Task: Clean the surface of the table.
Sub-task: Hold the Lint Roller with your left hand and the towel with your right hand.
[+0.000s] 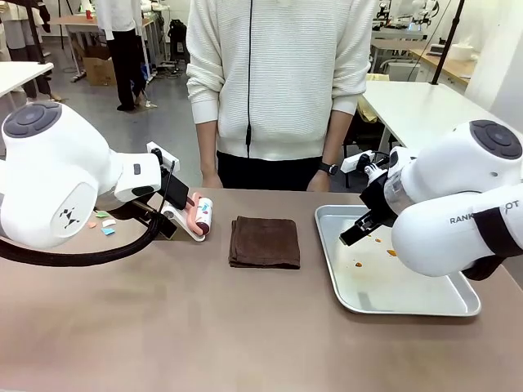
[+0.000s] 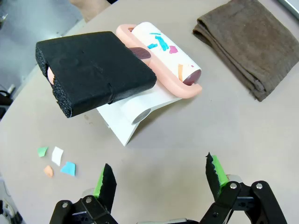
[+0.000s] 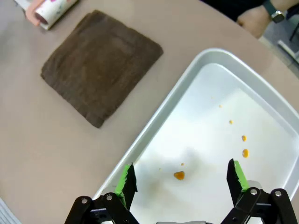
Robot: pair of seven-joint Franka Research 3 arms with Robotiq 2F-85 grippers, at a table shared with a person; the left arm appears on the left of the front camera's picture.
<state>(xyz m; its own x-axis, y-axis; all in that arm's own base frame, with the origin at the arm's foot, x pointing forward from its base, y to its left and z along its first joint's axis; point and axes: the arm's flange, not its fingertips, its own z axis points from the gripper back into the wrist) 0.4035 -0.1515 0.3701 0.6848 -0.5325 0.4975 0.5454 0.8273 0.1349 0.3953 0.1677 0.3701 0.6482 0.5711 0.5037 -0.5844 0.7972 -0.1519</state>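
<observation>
From the front, the brown table carries a folded cloth in the middle, a lint roller at its left and a steel tray at its right. At my left wrist, my left fingers stand wide above the table, near paper scraps. At my right wrist, my right fingers stand wide over the stained tray.

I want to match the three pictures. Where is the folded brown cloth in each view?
Front view: brown cloth in the middle, between lint roller and tray.
Left wrist view: cloth at upper right.
Right wrist view: cloth at upper left.
Shared landmark: the lint roller beside it.
</observation>
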